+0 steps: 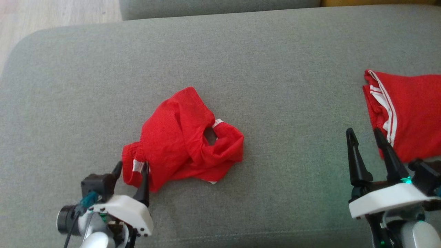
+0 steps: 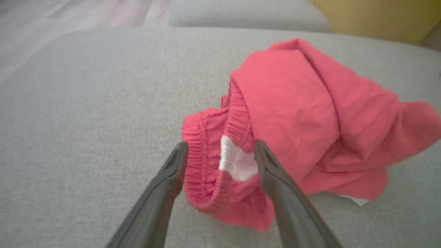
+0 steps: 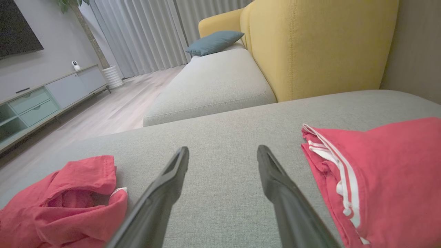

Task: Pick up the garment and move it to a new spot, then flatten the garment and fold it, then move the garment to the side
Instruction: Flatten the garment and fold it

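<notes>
Where the seat rounds off at far left, pale wood floor [image 1: 51, 17] shows beyond the grey sofa cushion [image 1: 241, 51], a flat pad w/ a fine woven, slightly heathered cover. Lower left, the left gripper [image 1: 132, 166] has its two dark tapered fingers spread, straddling the near end of the garment [image 1: 179, 137] w/o pinching it; cloth lies btwn them. Seen from the left wrist, that end is a gathered elastic waistband [image 2: 203, 155], ribbed and puckered, w/ a small white patch [image 2: 237, 162] inside it, too blurred to read. Rest of the garment is a crumpled red heap of thin matte knit, w/ soft folds and a hole-like opening mid-heap, lying approx centre of the cushion, a bit left. Further right comes bare cushion, then the right gripper [image 1: 363, 132], fingers also wide apart, nothing btwn them, over grey fabric. Just beside its right finger lies a striped red garment [image 1: 410, 110], flatter, same red cloth, w/ white stripes running down one edge, at the cushion's right end, well apart from the crumpled one.
</notes>
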